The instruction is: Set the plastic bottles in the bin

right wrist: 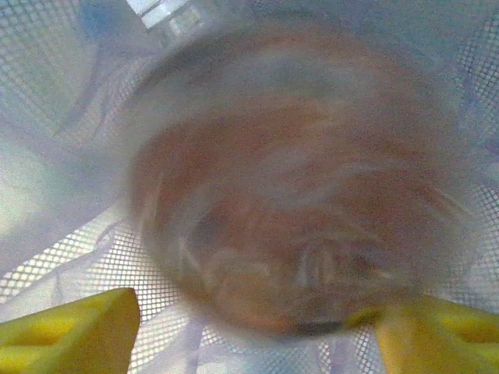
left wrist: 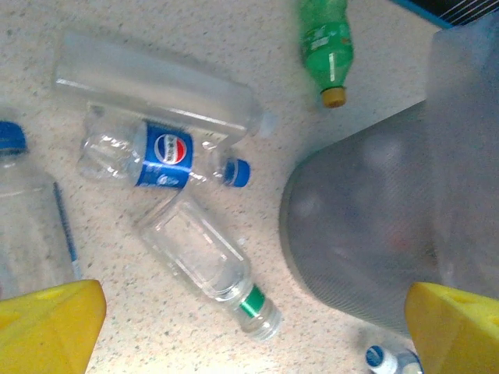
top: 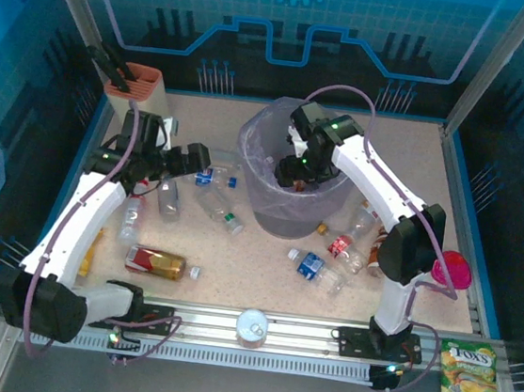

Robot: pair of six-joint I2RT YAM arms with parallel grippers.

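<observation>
Right gripper [top: 295, 170] [right wrist: 251, 331]: positioned over the mouth of the bin [top: 260, 200], pointing down into it. Jaws stand apart. In the wrist view its yellow fingers [right wrist: 70, 331] sit at the two lower corners. A blurred amber-red bottle [right wrist: 296, 202] lies between and beyond them, inside the bin, with the mesh wall [right wrist: 93, 257] and the liner around it. Mesh shows between the bottle and the finger at the lower left of that view, so that finger is clear of it. Contact at the other finger cannot be determined.

Left gripper [top: 193, 160] [left wrist: 249, 335]: jaws fully spread, holding nothing. It hangs above the table [top: 261, 286], just left of the bin.

Bottles under the left gripper, wrist view:
- Pepsi bottle [left wrist: 164, 154], blue cap, on its side.
- Large clear bottle [left wrist: 156, 86], touching the Pepsi bottle.
- Green-banded bottle [left wrist: 204, 261], clear, just beside the Pepsi bottle and near the bin wall.
- Green bottle [left wrist: 327, 43], near the bin.

Bottles elsewhere on the table, top view:
- Red-label bottle [top: 341, 246] and blue-label bottle [top: 311, 263], right of the bin.
- Red-and-gold bottle [top: 155, 261], beside the left arm.

Other items: can [top: 253, 327] at the near edge; candy bag [top: 466, 378] at the near right corner; knife block [top: 134, 87] at the far left corner.
</observation>
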